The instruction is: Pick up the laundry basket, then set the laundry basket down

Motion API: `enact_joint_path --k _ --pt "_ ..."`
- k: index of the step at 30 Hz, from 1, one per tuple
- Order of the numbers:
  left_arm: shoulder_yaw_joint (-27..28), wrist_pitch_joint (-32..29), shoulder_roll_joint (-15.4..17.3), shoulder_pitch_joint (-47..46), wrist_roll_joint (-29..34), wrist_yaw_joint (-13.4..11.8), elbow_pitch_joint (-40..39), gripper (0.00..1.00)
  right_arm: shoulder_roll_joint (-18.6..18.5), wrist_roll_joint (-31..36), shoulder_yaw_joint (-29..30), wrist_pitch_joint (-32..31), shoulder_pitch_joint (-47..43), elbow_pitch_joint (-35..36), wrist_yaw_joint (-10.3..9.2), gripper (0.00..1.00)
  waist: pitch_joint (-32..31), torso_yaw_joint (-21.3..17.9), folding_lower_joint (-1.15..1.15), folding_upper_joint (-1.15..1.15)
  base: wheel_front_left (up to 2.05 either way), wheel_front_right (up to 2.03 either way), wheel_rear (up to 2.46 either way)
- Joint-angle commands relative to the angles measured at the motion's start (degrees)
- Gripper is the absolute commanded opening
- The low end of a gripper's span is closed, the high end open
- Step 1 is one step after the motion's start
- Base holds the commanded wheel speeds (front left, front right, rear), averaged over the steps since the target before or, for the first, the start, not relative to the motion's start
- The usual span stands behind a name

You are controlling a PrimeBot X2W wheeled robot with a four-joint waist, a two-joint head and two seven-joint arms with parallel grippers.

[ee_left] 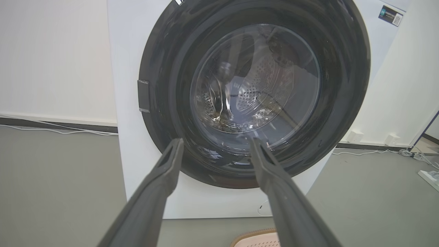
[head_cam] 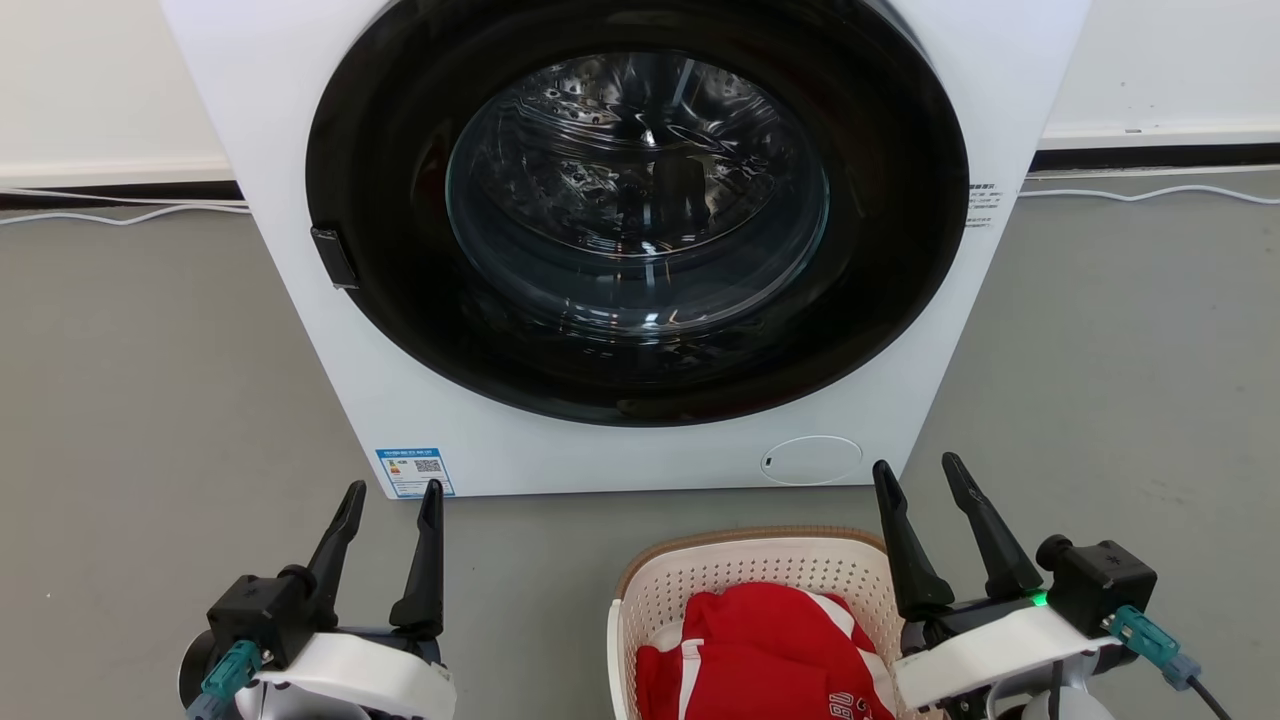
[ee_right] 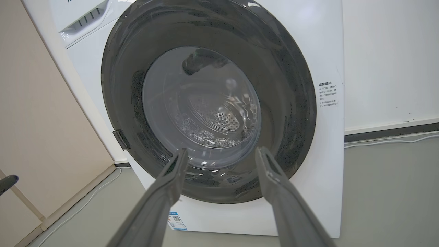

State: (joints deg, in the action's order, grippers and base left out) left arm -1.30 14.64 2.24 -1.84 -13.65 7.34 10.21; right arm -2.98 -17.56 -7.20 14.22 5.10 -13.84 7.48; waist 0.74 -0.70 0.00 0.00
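The laundry basket (head_cam: 745, 566), cream-white and perforated with a brown rim, stands on the floor at the bottom of the head view, right of centre, with red and white clothing (head_cam: 765, 650) inside. A corner of the basket's rim (ee_left: 255, 237) peeks in at the bottom of the left wrist view. My right gripper (head_cam: 918, 476) is open, its fingers rising over the basket's right side, holding nothing. My left gripper (head_cam: 394, 492) is open too, well left of the basket, above bare floor. Both point toward the washing machine.
A white front-loading washing machine (head_cam: 620, 230) with a dark round door stands right behind the basket, door shut. Grey floor (head_cam: 150, 400) spreads on both sides. White cables (head_cam: 1150, 192) run along the wall base. A power strip (ee_left: 430, 176) lies on the floor at the far right.
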Motion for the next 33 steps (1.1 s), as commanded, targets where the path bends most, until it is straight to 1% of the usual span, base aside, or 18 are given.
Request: enact_joint_path --k 1,20,33 --pt "1.5 0.4 0.7 -3.4 -0.3 0.1 -1.5 1.0 0.1 0.8 -0.9 0.8 3.1 1.0 0.01 1.0 0.0 0.0 0.0 0.0 0.0 0.0 0.0" --pt "1.7 0.4 0.6 -3.2 -1.5 0.1 -1.1 1.0 0.1 0.6 -0.9 0.8 3.2 -0.1 0.01 1.0 0.6 -1.0 0.0 0.0 0.0 0.0 0.0" --pt "1.6 0.4 0.6 -5.9 -2.4 0.1 0.3 1.0 0.1 0.9 -0.8 0.8 5.2 0.8 0.01 1.0 7.2 -2.9 0.0 0.0 0.0 0.0 0.0"
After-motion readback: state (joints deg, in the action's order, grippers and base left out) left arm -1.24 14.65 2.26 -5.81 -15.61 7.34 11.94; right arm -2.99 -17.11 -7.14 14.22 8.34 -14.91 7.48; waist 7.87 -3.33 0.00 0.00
